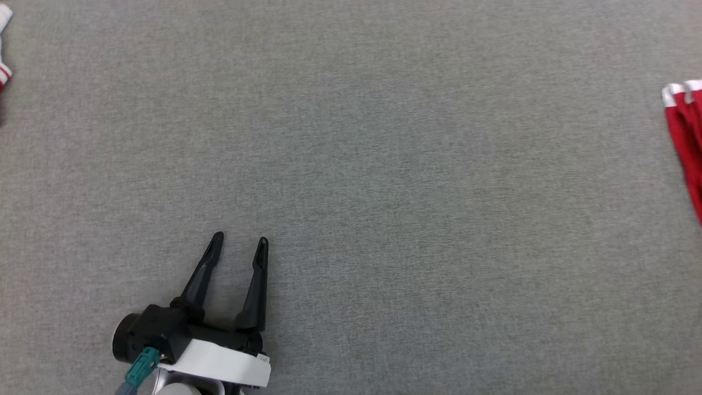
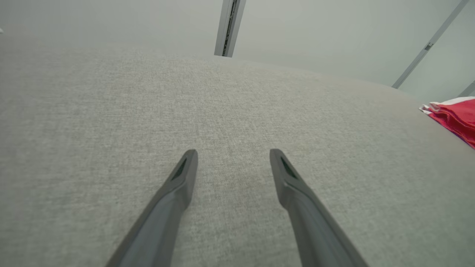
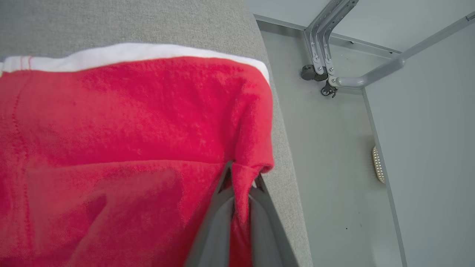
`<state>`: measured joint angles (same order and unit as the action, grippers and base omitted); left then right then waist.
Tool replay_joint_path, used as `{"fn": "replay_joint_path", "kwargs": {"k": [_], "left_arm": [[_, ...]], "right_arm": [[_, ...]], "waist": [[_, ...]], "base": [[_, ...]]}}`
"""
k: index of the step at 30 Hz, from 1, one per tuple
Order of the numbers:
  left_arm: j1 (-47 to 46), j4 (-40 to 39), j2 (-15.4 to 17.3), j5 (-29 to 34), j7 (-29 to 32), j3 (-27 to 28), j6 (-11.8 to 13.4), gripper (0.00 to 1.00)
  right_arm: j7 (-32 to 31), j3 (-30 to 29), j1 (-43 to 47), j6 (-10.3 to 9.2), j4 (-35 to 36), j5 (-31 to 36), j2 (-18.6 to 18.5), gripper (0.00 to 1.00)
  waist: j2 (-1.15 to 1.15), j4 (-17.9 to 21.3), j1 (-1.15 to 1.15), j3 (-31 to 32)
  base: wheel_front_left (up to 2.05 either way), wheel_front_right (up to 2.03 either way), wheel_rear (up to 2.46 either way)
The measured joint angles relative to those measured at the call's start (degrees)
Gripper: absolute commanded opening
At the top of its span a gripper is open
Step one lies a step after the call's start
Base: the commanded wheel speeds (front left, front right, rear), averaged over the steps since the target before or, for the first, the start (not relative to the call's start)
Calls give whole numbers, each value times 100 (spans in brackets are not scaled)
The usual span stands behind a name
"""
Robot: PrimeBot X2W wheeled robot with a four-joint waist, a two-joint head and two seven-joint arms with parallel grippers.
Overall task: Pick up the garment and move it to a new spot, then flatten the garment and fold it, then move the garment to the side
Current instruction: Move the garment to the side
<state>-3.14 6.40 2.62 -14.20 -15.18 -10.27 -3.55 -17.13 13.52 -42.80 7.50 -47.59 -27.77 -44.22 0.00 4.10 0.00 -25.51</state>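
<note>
Garment (image 3: pixel 130 122) clamped by R jaws (R wrist view); L jaws apart, empty.

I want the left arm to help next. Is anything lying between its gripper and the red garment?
Nothing visible. Bare grey table lies between the open left gripper and the red garment at the right edge, which the right gripper pinches.

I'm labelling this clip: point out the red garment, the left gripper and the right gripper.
red garment (image 3: pixel 130 118): right wrist view, its red body.
left gripper (image 1: pixel 241 237): head view, midway between fingertips.
right gripper (image 3: pixel 243 170): right wrist view, midway between fingertips.
</note>
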Motion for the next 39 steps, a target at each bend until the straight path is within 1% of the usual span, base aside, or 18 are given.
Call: {"fn": "replay_joint_path", "kwargs": {"k": [3,4,5,6,9,12,14,19,22,24,26,27,30,32,35,38,39], "left_arm": [[58,-80,-1,-5,-5,30,10,100],[69,-103,-1,-18,-5,37,16,100],[86,-127,-2,-36,-7,43,36,100],[107,-149,-1,-54,-8,49,44,100],[130,-183,-1,-92,-15,31,67,100],[133,-163,1,-189,-13,41,116,100],[136,-138,4,-256,-3,71,145,100],[302,-3,15,-405,3,200,164,100],[524,47,12,-525,3,279,190,100],[684,57,14,-570,3,345,212,100],[883,88,16,-604,3,396,234,100],[966,93,15,-602,4,410,237,100],[1126,94,15,-600,3,513,244,100],[1239,99,15,-599,3,588,244,100],[1340,122,14,-578,3,662,224,100],[1341,141,14,-550,3,708,185,100],[1341,152,14,-546,3,720,160,100]], "right_arm": [[-76,-177,-301,0,-347,376,-254,0],[-101,-242,-372,0,-453,500,-309,34],[-98,-325,-427,0,-545,626,-331,97],[-91,-424,-488,0,-661,725,-322,100],[-40,-711,-599,0,-964,943,-207,100],[89,-840,-620,0,-1077,1194,-57,100],[181,-846,-622,0,-1025,1386,-14,100],[996,-1015,-461,0,-394,1470,305,100],[1393,-1047,75,0,55,1403,668,100],[1846,-1156,470,1,436,1502,876,100],[2243,-1367,890,0,772,1552,1136,100],[2479,-1493,1174,0,931,1683,1290,100],[2924,-1875,2040,0,1368,1939,1912,100],[3073,-2090,2584,0,1713,2092,2385,100],[3183,-2198,3404,0,2245,2246,3076,100],[3199,-2252,4079,0,2702,2383,3617,100],[3204,-2260,4261,0,2887,2465,3731,100]], "waist": [[0,-206,0,-120],[0,-265,0,-156],[0,-320,0,-190],[0,-364,0,-220],[0,-443,0,-267],[0,-432,0,-208],[0,-401,0,-138],[0,-329,0,279],[0,-291,0,665],[0,-273,0,959],[0,-260,0,1262],[0,-258,0,1417],[0,-263,0,1854],[0,-276,0,2114],[0,-307,0,2429],[0,-349,0,2604],[0,-365,0,2634]], "base": [[0,0,0],[0,0,0],[0,0,0],[0,0,0],[0,0,0],[0,0,0],[0,0,0],[0,0,0],[0,0,0],[0,0,0],[0,0,0],[0,0,0],[0,0,0],[0,0,0],[0,0,0],[0,0,0],[0,0,0]]}}
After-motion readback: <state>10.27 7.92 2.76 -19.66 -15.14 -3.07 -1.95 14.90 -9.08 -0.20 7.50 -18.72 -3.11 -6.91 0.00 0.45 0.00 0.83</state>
